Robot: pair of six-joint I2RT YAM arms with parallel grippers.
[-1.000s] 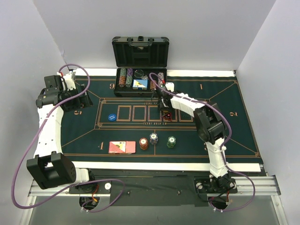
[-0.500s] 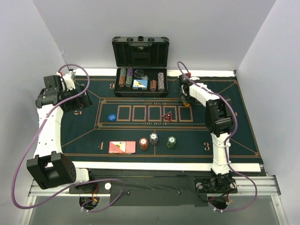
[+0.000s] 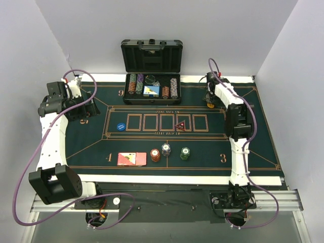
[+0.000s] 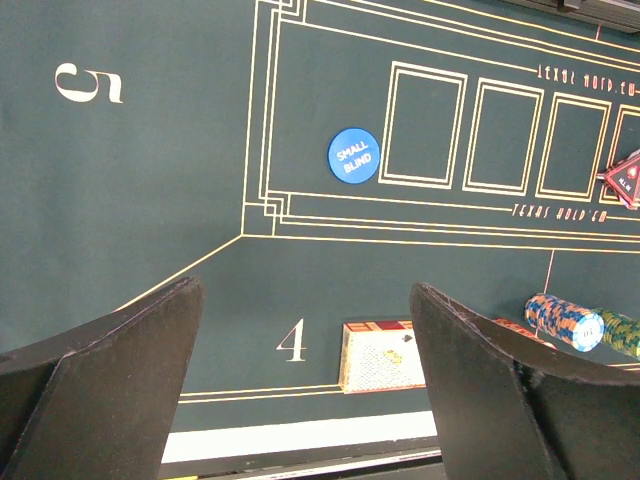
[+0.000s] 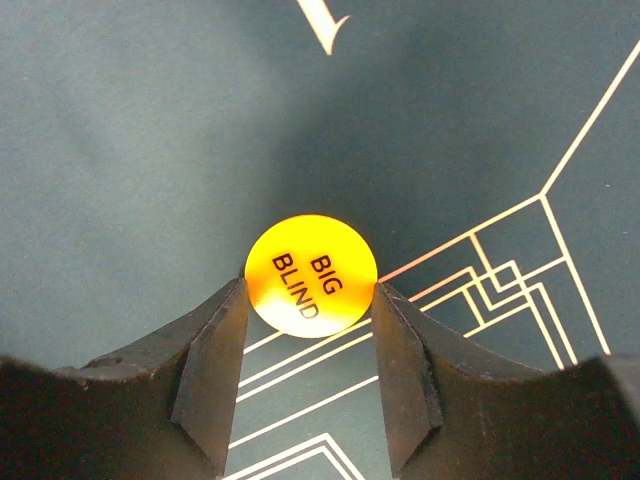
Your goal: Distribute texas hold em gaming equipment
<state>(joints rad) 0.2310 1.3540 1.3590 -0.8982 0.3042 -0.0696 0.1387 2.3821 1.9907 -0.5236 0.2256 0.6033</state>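
My right gripper point(image 3: 209, 104) point(image 5: 311, 290) is shut on the orange BIG BLIND disc point(image 5: 311, 273), held over the green felt at the far right. My left gripper point(image 3: 86, 107) point(image 4: 300, 350) is open and empty above the left side near the number 5. The blue SMALL BLIND disc point(image 3: 120, 127) point(image 4: 354, 155) lies left of the card boxes. The dark red triangular marker point(image 3: 180, 125) point(image 4: 625, 180) sits in a card box. Red-backed cards point(image 3: 131, 159) point(image 4: 382, 355) lie by the number 4. Three chip stacks, red point(image 3: 155, 155), grey point(image 3: 166, 150) and green point(image 3: 185, 153), stand beside them.
The open black case point(image 3: 151, 76) stands at the far edge with racked chip rows point(image 3: 135, 83) and a card box inside. The felt mat point(image 3: 253, 147) has a white border at front and back. White walls close in on the left, right and back.
My right gripper has swung from the middle card boxes to the far right of the mat, carrying the orange disc. My left arm has not moved.
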